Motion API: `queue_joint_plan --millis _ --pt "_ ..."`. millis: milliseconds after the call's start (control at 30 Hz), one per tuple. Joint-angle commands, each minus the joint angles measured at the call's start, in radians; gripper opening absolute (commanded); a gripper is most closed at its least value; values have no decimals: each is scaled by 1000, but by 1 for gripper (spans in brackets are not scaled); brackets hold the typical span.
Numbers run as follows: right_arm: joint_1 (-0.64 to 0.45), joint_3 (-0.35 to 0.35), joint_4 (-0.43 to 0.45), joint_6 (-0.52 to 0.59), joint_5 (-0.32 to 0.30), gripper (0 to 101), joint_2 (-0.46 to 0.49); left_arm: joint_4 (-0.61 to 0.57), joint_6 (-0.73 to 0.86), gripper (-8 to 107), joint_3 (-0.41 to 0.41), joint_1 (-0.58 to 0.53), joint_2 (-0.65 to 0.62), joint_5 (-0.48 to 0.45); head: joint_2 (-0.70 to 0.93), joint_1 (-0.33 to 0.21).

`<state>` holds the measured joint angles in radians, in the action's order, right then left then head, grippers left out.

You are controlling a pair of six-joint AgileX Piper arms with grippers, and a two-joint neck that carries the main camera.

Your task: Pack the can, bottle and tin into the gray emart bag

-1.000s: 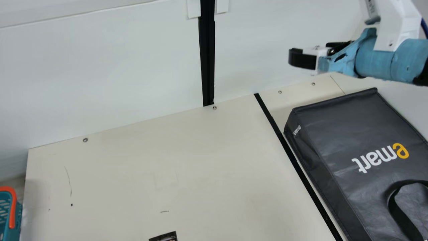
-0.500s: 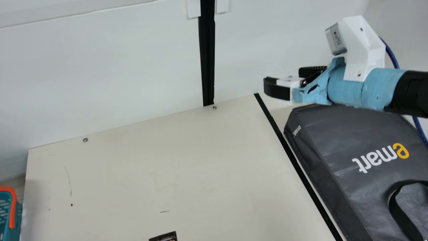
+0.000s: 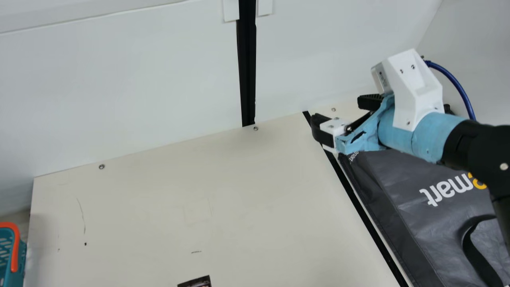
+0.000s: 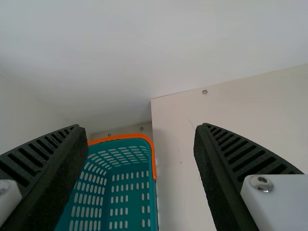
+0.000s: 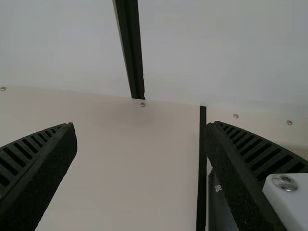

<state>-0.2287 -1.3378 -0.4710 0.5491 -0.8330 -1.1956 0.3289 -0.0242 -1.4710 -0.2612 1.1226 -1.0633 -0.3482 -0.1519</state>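
Right pincer point(image 3: 342, 115) stands wide, nothing between its fingers, raised by the corner of the bag point(image 3: 410, 215). The bag lies flat, below the pincer and toward the robot's right, partly hidden by the arm. Alongside the bag a black strip point(image 3: 356, 203) crosses the cream table point(image 3: 191, 191). Behind rises a pale wall point(image 3: 127, 87) with a black post point(image 3: 247, 71). A dark printed thing point(image 3: 195, 282), cut off, lies at the main view's bottom edge. Far left, beside the table, is a teal basket point(image 3: 6, 255) with an orange rim; left pincer point(image 4: 139, 129), also wide and empty, faces it.

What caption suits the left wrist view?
Open left claw, with an orange-rimmed teal basket and the cream table beyond.
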Motion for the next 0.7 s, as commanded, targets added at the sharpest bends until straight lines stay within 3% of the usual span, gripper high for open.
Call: queue_joint_plan --millis 0,267,300,433,667 --pt "25 34 89 -30 63 91 13 0 0 90 0 0 0 0 -1 -23" --pt "107 131 316 -156 206 91 55 0 0 90 0 0 0 0 -1 -23" --pt "98 120 234 -128 172 91 54 0 0 90 0 0 0 0 -1 -23" --pt "108 133 309 -157 209 91 56 0 0 90 0 0 0 0 -1 -23" --pt "108 133 316 -157 209 91 56 0 0 90 0 0 0 0 -1 -23"
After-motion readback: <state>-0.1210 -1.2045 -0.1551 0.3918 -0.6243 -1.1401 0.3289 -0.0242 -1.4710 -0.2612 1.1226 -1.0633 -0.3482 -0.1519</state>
